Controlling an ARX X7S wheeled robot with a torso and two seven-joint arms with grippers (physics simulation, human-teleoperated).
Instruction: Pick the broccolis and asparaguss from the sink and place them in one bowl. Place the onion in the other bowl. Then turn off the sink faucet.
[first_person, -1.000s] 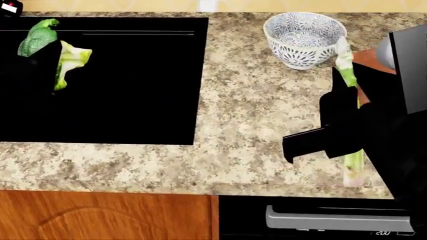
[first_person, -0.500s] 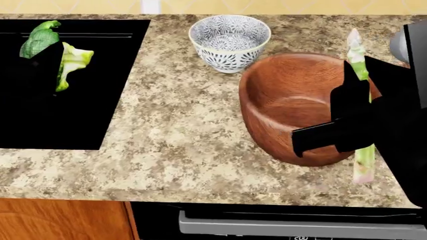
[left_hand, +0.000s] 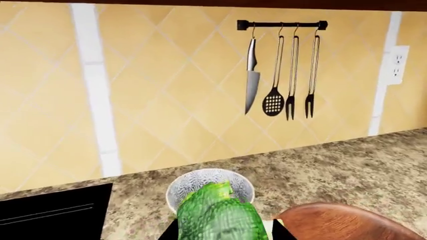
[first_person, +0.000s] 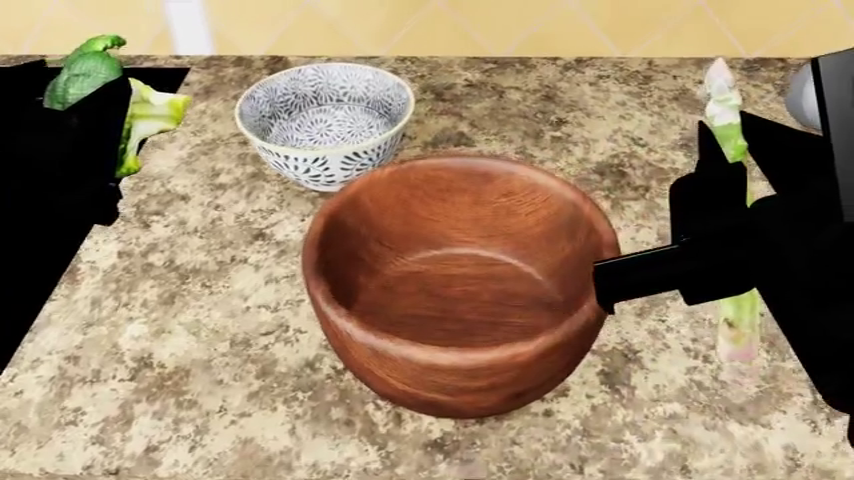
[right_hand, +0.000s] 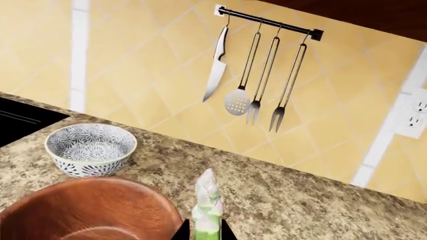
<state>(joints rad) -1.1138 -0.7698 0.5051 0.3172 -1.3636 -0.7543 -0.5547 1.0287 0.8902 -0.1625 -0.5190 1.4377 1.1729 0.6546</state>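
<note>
My left gripper is shut on a green broccoli with a pale stem, held over the sink's right edge. In the left wrist view the broccoli fills the gap between the jaws of that gripper. My right gripper is shut on an asparagus spear, held upright just right of the wooden bowl. The right wrist view shows the asparagus tip rising from that gripper. A patterned white bowl stands behind the wooden one. The onion and faucet are out of view.
The black sink lies at the far left of the speckled counter. A rail with a knife and utensils hangs on the tiled wall behind. A wall outlet sits to its right.
The head view has swung right, so the sink has slid off to the left and the wooden bowl now sits in the middle. Both grippers still hold their vegetables.
</note>
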